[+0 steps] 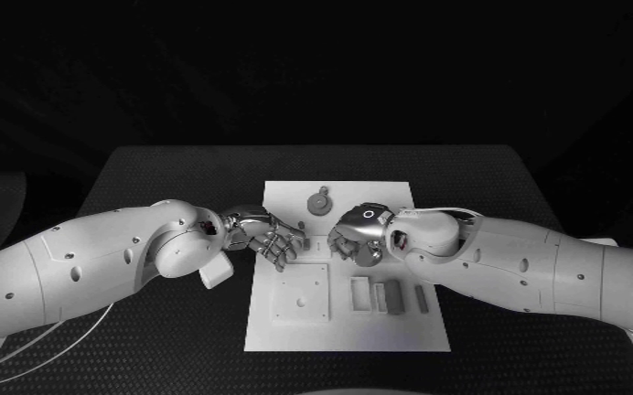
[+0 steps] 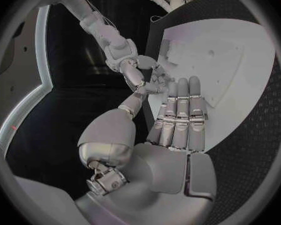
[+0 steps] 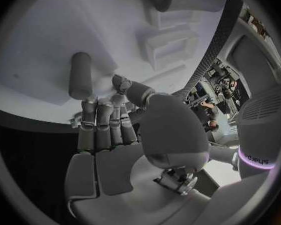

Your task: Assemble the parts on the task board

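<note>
White and flat, the task board [image 1: 346, 322] lies in the middle of the black tabletop [image 1: 158, 185], and both arms meet over its middle. The left robot hand [image 1: 268, 236] reaches in over the board's left edge with its fingers held straight and close together; in the left wrist view nothing is seen in it, so it looks released. The right robot hand [image 1: 356, 240] hovers opposite, its fingers curled inward toward a small upright piece [image 1: 306, 245] between the two hands; whether it actually pinches that piece I cannot tell. A round part [image 1: 318, 200] lies on the far side of the board from the hands, a square plate [image 1: 302, 291] sits on the near side, and beside the plate two open rectangular trays, a thick cylinder and a slim bar [image 1: 390, 297] lie in a row. Judging by these loose pieces, the assembly seems at an early stage, with most parts not yet fitted.
</note>
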